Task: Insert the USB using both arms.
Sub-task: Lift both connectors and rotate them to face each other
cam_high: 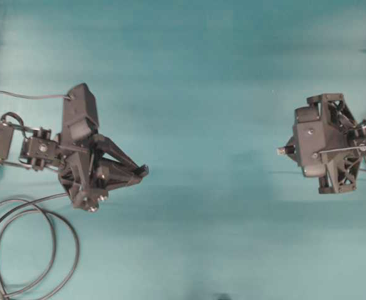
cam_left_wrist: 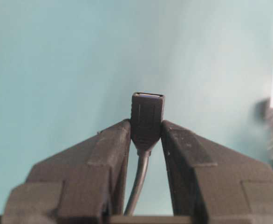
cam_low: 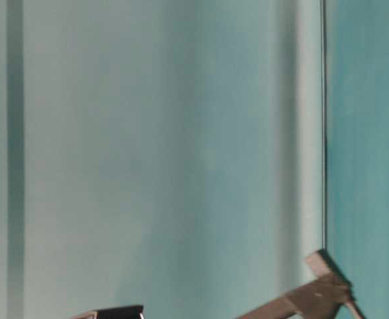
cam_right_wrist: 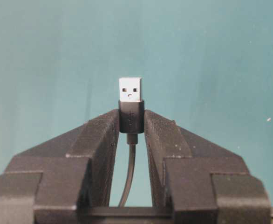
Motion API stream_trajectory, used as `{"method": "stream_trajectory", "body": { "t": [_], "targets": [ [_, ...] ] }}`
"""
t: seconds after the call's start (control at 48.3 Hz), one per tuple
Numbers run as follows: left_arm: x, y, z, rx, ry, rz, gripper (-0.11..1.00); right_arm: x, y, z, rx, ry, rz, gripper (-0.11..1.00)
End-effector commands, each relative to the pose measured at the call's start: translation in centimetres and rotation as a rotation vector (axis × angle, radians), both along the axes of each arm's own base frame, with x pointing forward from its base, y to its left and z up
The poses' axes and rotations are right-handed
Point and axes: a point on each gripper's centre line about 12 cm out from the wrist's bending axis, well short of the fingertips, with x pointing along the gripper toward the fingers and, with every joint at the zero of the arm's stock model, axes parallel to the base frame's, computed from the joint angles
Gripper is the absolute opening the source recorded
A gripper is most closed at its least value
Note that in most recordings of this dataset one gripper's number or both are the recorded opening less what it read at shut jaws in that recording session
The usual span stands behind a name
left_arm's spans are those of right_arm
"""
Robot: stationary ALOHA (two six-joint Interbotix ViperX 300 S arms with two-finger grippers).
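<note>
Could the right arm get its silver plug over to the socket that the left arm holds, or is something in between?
Probably yes: between the USB plug and the socket lies only bare table.

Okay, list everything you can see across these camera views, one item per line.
USB plug: one, silver tip on black body, clamped in the right gripper, pointing toward the middle.
Socket connector: one, black, blocky, clamped in the left gripper.
Looped cable: one, dark grey, coiled at the table's lower left in the overhead view.
Table: one, teal.
Left gripper: one, black, shut on the socket connector.
Right gripper: one, black, shut on the USB plug.
</note>
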Motion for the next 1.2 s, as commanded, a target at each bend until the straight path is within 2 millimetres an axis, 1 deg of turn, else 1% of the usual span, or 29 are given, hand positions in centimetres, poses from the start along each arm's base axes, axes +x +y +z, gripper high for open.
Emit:
{"method": "stream_trajectory", "body": {
  "t": [0.0,0.104,0.186,0.311,0.435,0.58,0.705,0.808,0.995,1.077,1.181],
  "targets": [
    [0.1,-0.2,1.7,-0.106,-0.077,0.047,0.22,0.0,0.1,1.2,-0.018,-0.053,0.011,0.22],
    [-0.4,-0.1,2.0,-0.272,-0.13,0.122,0.22,-0.8,-0.6,1.9,-0.079,-0.074,0.003,0.22],
    [-0.9,-0.1,2.2,-0.406,-0.184,0.165,0.22,-1.3,-1.6,2.8,-0.153,-0.102,-0.014,0.22],
    [-1.4,-0.4,2.7,-0.598,-0.29,0.168,0.22,-1.7,-2.4,3.8,-0.256,-0.15,0.002,0.22],
    [-1.6,-1.0,3.2,-0.759,-0.35,0.119,0.23,-1.6,-2.3,4.1,-0.358,-0.176,0.071,0.22],
    [-1.2,-1.8,2.6,-0.885,-0.325,0.089,0.22,-1.7,-2.1,4.2,-0.456,-0.164,0.115,0.22],
    [-0.6,-2.1,1.9,-0.966,-0.328,0.054,0.22,-1.8,-1.8,3.7,-0.56,-0.098,0.133,0.22],
    [-0.1,-2.0,1.5,-1.02,-0.378,0.005,0.22,-1.6,-1.5,3.4,-0.625,-0.059,0.134,0.22],
    [1.0,-1.3,1.3,-1.048,-0.442,-0.033,0.22,-0.8,-0.3,3.3,-0.58,-0.116,0.1,0.22],
    [1.4,-1.5,1.3,-1.054,-0.444,-0.057,0.22,-0.2,0.2,3.4,-0.594,-0.129,0.104,0.22],
    [1.9,-1.8,0.7,-1.095,-0.412,-0.076,0.22,0.8,0.7,3.6,-0.609,-0.138,0.114,0.22]
  ]
}}
